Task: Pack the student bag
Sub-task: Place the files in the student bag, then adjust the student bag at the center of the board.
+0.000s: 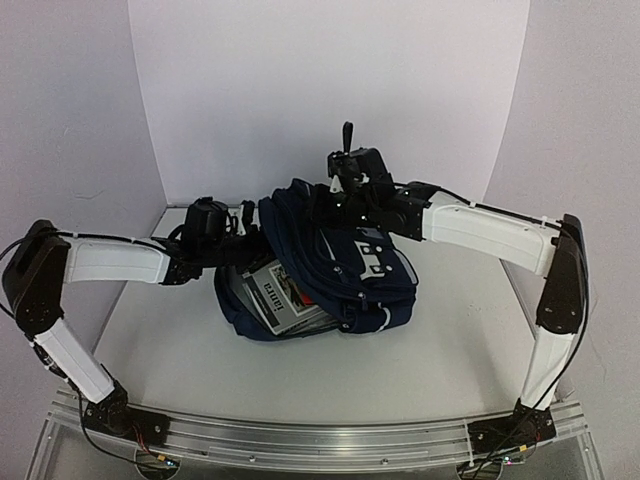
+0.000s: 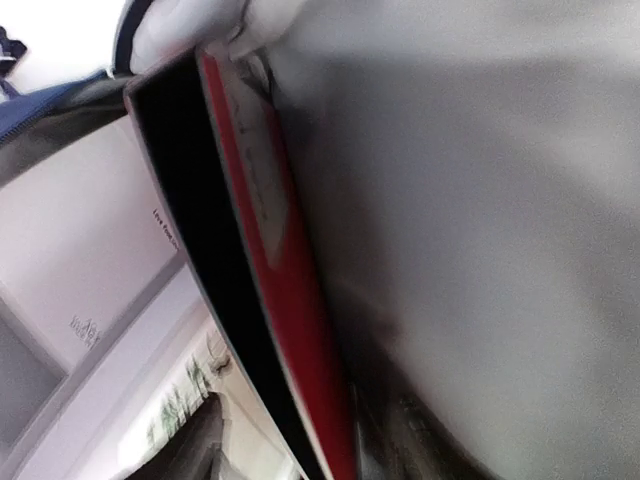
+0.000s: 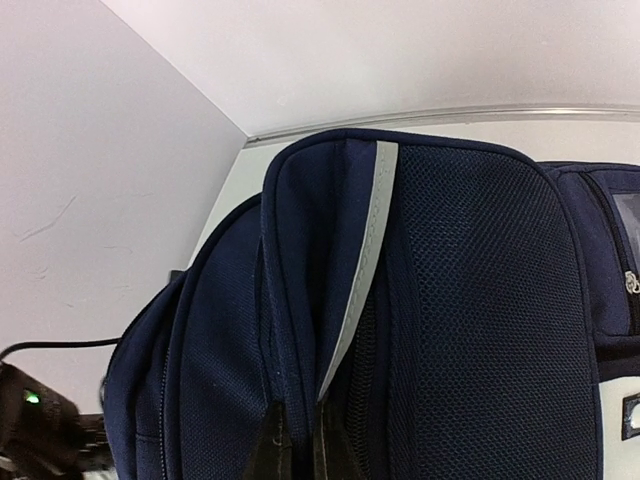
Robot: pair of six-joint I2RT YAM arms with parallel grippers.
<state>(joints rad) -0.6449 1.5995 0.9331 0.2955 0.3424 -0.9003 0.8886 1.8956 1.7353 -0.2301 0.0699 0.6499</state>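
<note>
The student bag [image 1: 350, 270] lies in the middle of the table, navy blue with a light grey pocket flap. Its mouth faces left, and a grey and white book [image 1: 280, 297] with some red on it sticks out of that mouth. My left gripper [image 1: 232, 245] is at the mouth, right beside the book. In the left wrist view the book's red and black edge [image 2: 270, 260] runs slantwise through the frame, and my own fingers are too blurred to make out. My right gripper [image 3: 300, 455] is shut on a fold of the student bag [image 3: 450, 300] at its upper rim and holds it up.
White backdrop walls [image 1: 300, 90] close in the back and both sides of the table. An aluminium rail [image 1: 320, 440] runs along the near edge between the arm bases. A black cable [image 3: 50, 345] hangs at the left of the right wrist view.
</note>
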